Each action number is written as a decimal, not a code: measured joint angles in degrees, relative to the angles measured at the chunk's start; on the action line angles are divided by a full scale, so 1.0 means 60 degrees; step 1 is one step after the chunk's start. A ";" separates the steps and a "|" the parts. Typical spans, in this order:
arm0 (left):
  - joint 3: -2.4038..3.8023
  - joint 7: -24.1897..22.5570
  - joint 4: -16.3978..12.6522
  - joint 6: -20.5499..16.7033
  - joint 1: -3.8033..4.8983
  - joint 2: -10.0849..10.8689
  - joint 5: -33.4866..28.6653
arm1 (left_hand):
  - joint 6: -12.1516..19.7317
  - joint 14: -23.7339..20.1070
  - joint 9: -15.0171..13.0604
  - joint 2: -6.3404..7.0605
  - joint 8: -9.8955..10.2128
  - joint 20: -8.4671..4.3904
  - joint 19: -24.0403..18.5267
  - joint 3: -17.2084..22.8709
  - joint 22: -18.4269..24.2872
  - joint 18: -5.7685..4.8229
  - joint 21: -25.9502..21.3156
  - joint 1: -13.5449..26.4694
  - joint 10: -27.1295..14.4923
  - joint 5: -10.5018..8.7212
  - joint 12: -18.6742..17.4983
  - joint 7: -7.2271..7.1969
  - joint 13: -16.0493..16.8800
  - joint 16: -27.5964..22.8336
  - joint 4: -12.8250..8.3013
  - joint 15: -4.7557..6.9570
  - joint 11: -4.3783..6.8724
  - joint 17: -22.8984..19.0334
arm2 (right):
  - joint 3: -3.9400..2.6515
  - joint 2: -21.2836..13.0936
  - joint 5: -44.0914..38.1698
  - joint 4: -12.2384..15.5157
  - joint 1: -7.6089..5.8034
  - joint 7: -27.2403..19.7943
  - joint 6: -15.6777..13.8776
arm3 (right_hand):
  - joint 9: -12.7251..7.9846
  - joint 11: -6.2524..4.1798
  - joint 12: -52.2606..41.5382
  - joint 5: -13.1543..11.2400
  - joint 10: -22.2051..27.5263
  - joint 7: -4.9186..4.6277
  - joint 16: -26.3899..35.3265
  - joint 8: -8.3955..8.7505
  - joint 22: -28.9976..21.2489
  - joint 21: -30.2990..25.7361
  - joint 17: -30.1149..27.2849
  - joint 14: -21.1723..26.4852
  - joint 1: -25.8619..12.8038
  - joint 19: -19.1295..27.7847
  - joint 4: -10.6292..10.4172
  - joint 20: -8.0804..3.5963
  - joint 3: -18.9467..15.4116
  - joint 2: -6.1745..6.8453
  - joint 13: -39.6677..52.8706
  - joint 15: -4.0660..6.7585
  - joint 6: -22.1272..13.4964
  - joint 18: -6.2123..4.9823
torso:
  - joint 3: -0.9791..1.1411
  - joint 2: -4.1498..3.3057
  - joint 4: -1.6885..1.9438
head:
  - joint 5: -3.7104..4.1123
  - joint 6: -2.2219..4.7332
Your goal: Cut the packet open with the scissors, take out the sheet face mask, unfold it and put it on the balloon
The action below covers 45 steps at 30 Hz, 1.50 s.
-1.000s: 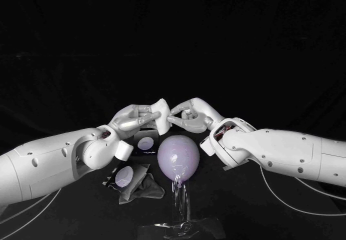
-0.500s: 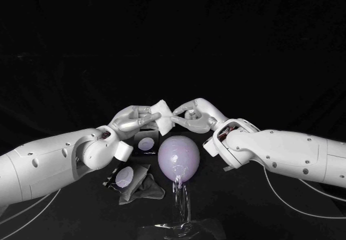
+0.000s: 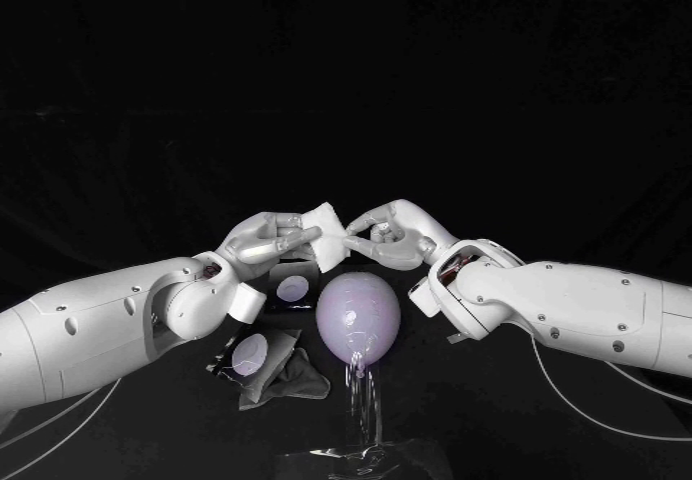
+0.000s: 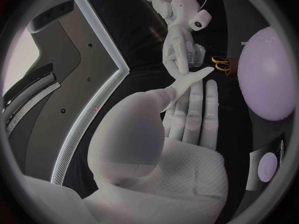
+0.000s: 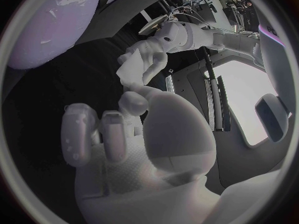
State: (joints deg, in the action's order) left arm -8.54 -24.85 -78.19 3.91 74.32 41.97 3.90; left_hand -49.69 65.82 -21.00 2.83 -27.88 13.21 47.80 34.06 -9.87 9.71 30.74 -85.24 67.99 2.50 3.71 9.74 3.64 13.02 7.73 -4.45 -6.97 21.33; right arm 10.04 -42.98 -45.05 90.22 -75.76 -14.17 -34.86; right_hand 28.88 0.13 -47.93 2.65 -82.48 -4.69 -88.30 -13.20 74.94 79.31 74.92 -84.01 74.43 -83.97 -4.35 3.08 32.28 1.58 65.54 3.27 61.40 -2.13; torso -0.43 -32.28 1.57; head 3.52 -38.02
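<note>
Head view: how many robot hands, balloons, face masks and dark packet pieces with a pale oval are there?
Robot hands: 2, left robot hand and right robot hand
Balloon: 1
Sheet face mask: 1
Dark packet pieces: 2
Total: 6

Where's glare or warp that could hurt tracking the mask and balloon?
Head view: little shadow detail on the dark ground; the balloon shows small specular streaks; the sheet face mask, held between left hand and right hand, stands out bright. Left wrist view: fisheye bends the lit strip into a curve. Right wrist view: the bright panel is washed out.
</note>
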 measured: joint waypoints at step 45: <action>0.0004 0.0021 -0.0016 -0.0128 0.0003 0.0013 0.0401 | 0.0043 0.0019 -0.0001 -0.0002 -0.0006 0.0001 0.0001 0.0027 -0.0033 -0.0073 0.0044 -0.0003 -0.0001 0.0019 0.0000 -0.0014 0.0000 0.0000 -0.0027 0.0017 -0.0001 0.0024 | -0.0042 0.0246 0.0991 -0.0364 -0.0079 -0.0228 -0.0417 | -0.0205 0.0475 0.1758 0.0095 0.0818 -0.0579 0.0732 0.0985 0.0002 -0.1046 0.0006 0.0016 -0.0821 0.0606 -0.0450 0.0384 -0.0874 0.0688 -0.0959 -0.0362 -0.1271 -0.0153 | -0.0002 -0.0005 0.0005 | -0.0148 0.0138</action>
State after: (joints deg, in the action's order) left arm -8.52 -24.73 -78.28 3.14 74.34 42.05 6.30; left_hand -49.43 65.93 -21.01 2.81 -27.92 13.22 47.81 34.22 -10.07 9.27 31.00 -85.26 67.98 2.62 3.71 9.66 3.64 13.02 7.57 -4.35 -6.97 21.47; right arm 9.78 -41.50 -39.10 88.04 -76.23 -15.54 -37.36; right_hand 27.64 2.98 -37.38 3.22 -77.57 -8.17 -83.91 -7.29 74.95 73.04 74.95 -83.92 69.51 -80.33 -7.05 5.38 27.04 5.71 59.78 1.10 53.77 -3.05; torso -0.44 -32.31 1.60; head 2.63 -37.19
